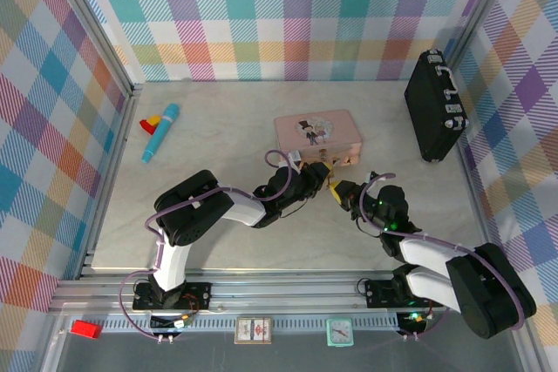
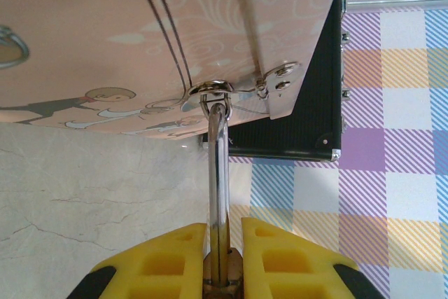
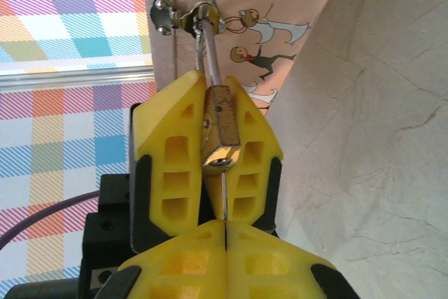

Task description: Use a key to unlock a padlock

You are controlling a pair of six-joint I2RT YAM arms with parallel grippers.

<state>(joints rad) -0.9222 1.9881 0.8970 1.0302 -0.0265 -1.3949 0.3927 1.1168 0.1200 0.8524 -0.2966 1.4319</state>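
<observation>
The brass padlock (image 3: 222, 120) hangs by its silvery shackle (image 2: 219, 173) from the hasp (image 2: 210, 90) on the front of the pink tin (image 1: 318, 132). My left gripper (image 2: 224, 229) is shut on the padlock body, its yellow fingers (image 3: 175, 159) on both sides of it. The key (image 3: 224, 197) shows edge-on as a thin metal blade with its tip in the keyhole on the padlock's underside. My right gripper (image 3: 225, 223) is shut on the key's other end, just below the padlock. In the top view both grippers, left (image 1: 316, 173) and right (image 1: 343, 191), meet at the tin's front edge.
A black case (image 1: 433, 106) stands upright at the far right against the wall. A blue marker (image 1: 161, 132) and a small red and yellow toy (image 1: 150, 121) lie at the far left. Checked walls close in the table on three sides.
</observation>
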